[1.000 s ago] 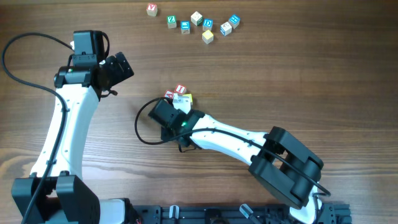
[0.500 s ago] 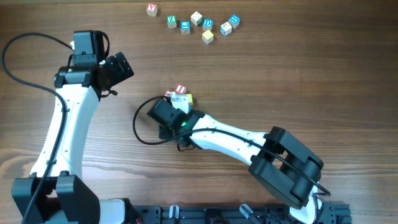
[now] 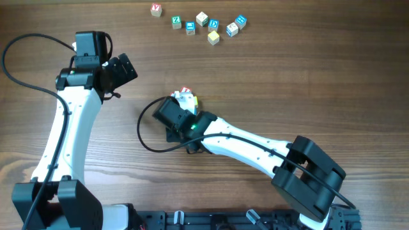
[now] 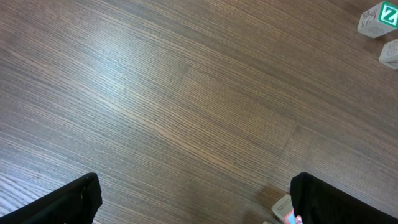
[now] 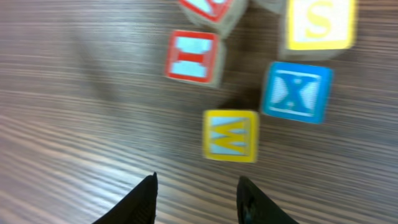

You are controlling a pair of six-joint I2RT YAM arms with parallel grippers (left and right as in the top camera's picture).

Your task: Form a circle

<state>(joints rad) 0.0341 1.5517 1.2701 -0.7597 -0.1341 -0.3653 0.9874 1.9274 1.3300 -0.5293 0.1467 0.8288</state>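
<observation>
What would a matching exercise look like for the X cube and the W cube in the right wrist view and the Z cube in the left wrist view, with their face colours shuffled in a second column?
Things:
1. X cube
2. W cube
3. Z cube

Face colours:
a. green
b. blue
c. yellow

Pairs: 1-b, 2-c, 3-a.
</observation>
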